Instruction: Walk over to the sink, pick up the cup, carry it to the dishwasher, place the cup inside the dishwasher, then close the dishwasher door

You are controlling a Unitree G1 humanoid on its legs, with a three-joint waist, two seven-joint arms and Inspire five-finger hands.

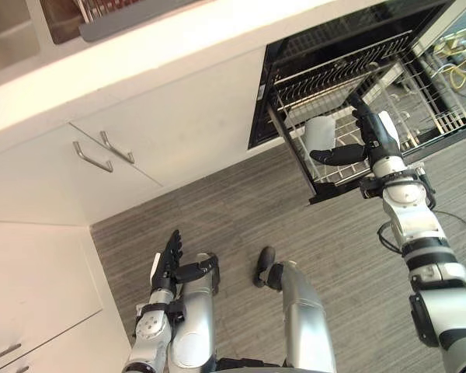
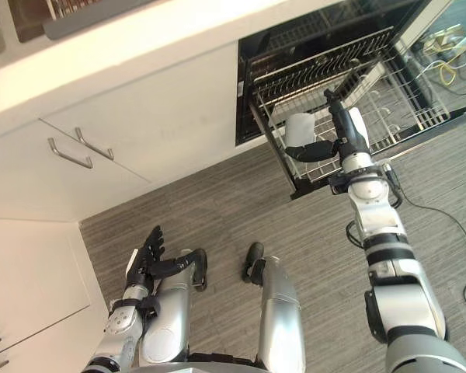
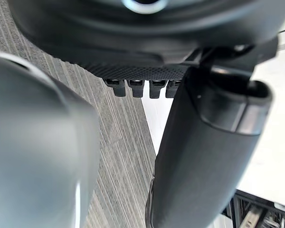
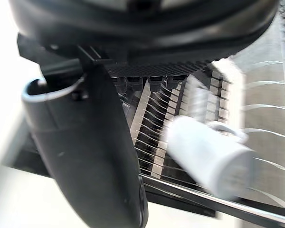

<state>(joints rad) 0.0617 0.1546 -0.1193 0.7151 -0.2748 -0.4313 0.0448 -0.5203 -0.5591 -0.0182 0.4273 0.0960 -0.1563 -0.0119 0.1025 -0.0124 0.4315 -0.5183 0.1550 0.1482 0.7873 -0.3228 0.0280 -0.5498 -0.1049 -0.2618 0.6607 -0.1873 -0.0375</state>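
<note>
The white cup (image 1: 320,130) is in the pulled-out wire rack (image 1: 419,93) of the open dishwasher (image 1: 338,47), at the rack's front left corner. My right hand (image 1: 375,138) reaches over that rack just beside the cup, with its fingers straight and its thumb stretched out above the cup's near end. In the right wrist view the cup (image 4: 209,154) shows blurred, a gap away from the thumb (image 4: 92,156), with nothing curled round it. My left hand (image 1: 169,260) hangs low at my side over the floor, fingers straight and empty.
The dishwasher door's dark edge (image 1: 334,193) juts out low over the grey plank floor (image 1: 241,202). White cabinets with metal handles (image 1: 93,158) run along the left under a pale countertop (image 1: 140,58). Yellow cables (image 1: 454,74) lie beyond the rack.
</note>
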